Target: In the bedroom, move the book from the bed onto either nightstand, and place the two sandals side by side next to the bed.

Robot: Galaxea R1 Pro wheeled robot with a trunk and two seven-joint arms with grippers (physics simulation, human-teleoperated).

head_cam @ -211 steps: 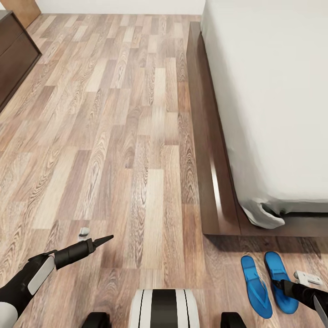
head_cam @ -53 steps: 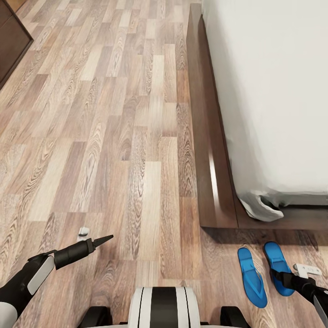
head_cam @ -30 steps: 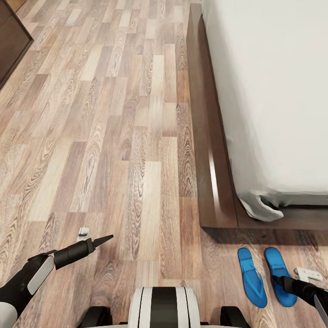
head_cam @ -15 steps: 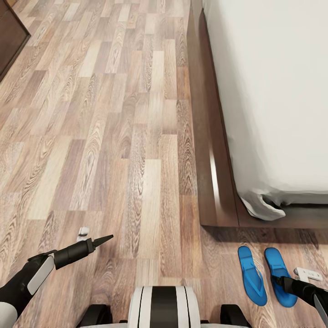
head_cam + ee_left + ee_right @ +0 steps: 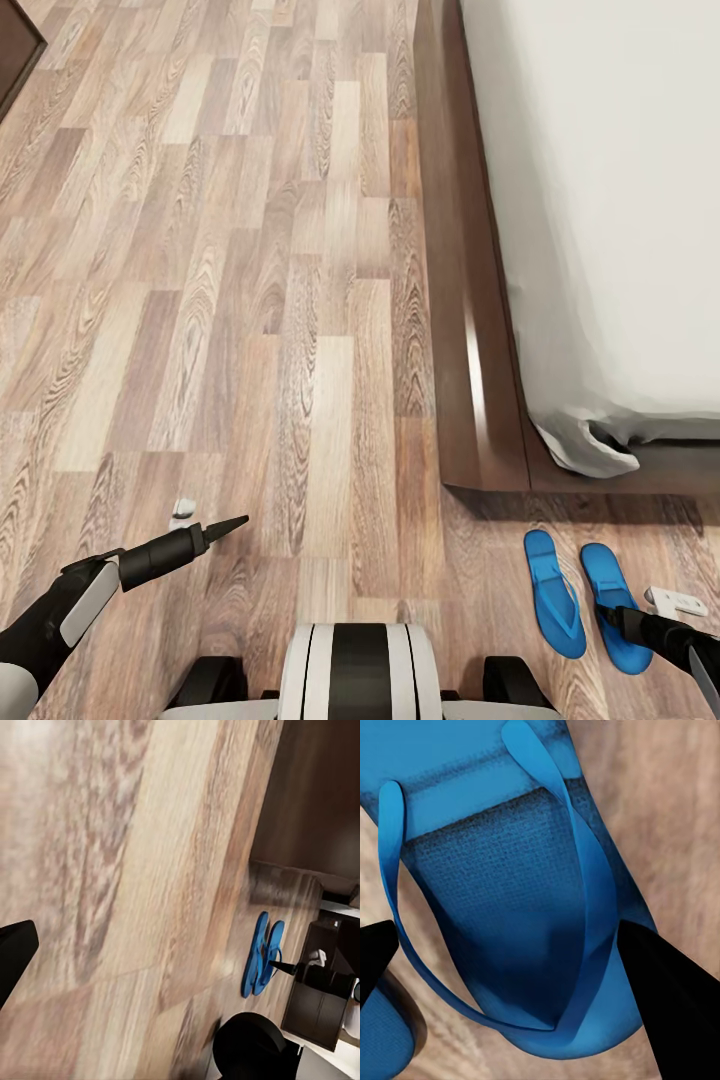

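Observation:
Two bright blue sandals lie side by side on the wood floor just off the bed's foot corner, the left sandal [image 5: 555, 595] and the right sandal [image 5: 612, 600]. My right gripper [image 5: 648, 612] is open, its fingers straddling the right sandal [image 5: 510, 907] at the toe end. Both sandals [image 5: 262, 952] appear small in the left wrist view. The bed's dark frame [image 5: 470, 330] and grey mattress [image 5: 620, 200] fill the right side. My left gripper [image 5: 205, 518] hangs open and empty over the floor at lower left. The book is out of view.
Wood-plank floor [image 5: 250, 250] stretches left of the bed. A dark dresser corner [image 5: 15, 45] shows at the top left. My base [image 5: 360, 675] is at the bottom. A dark brown cabinet [image 5: 321, 1009] stands past the sandals; I cannot tell if it is a nightstand.
The camera has shifted, sliding the bed and floor in the picture. About two seconds ago the right sandal sat slightly higher with the right gripper; since then it rests level beside the left sandal.

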